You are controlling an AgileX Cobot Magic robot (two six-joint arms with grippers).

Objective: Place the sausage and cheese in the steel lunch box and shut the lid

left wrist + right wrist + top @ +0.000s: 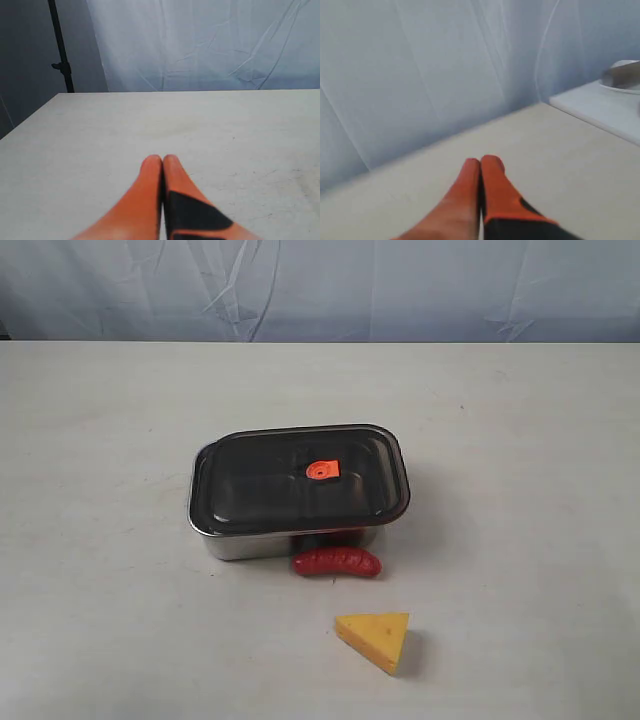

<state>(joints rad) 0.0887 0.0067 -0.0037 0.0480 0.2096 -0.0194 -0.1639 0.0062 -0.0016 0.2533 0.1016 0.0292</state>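
Pale table (pixel 100 440) under a creased blue backdrop (pixel 400 290) is carrying everything. Mid-table, the steel lunch box (pixel 235 542) is sitting with the lid (pixel 260 480) resting on it, slightly askew. The sausage (pixel 337 562) is lying right against its near wall, with the cheese (pixel 375 638) apart, nearer the front edge. Likely first step: lifting the lid by an edge and parking it clear of the food. Both the left gripper (pixel 162 160) and right gripper (pixel 480 162) are hovering over bare table, jaws pressed together, holding nothing.

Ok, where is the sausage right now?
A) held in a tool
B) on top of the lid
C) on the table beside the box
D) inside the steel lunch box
C: the sausage lies on the table by the near wall of the steel lunch box, whose lid sits on top.
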